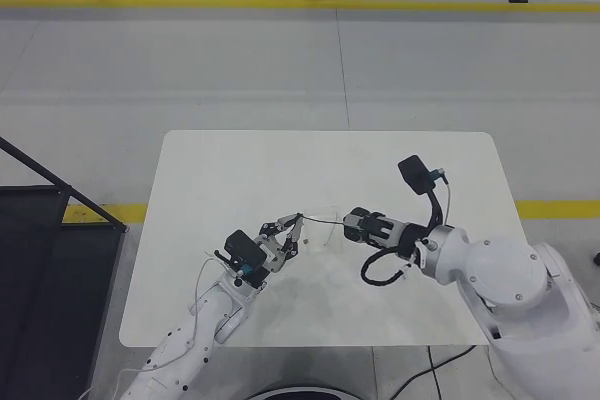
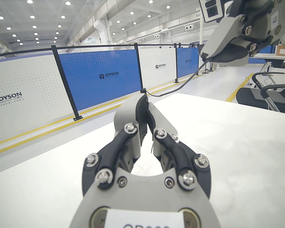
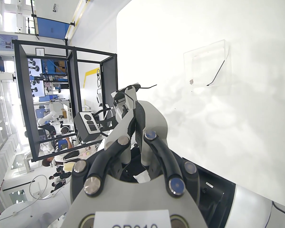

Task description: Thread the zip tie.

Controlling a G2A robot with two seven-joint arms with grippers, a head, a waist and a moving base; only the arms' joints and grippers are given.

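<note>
Left gripper (image 2: 144, 98): jaws clenched on one end of the zip tie (image 1: 320, 218). The small square lump at the pad tips looks like the head, but I can't be sure. Right gripper (image 2: 205, 57): jaws pinched tight on the strap's other end, which exits right at the tips. The tie hangs in the air between the two, above the desk (image 2: 228, 148) and clear of it. It dips in a shallow curve by the left side, then rises to the right.

Handling, my read:
- **Weight and stiffness:** near weightless thin plastic strip, springy not limp, so it will flick if a grip lets go.
- **Surface:** smooth and narrow, so it can twist or slide in the pads. Not fragile.
- **Free length:** it wanders, so a tip held far back will miss the slot.

Best hold:
- **Right jaws:** close behind the tail tip with a short stub out, flat face across the pads.
- **Left jaws:** on the strap just beside the head, slot left open. The left pads seem to crowd the head, and I can't tell if the slot is clear.

Further out: a clear box (image 3: 205, 55) on the desk nearby, with a spare tie (image 3: 219, 71) inside.
</note>
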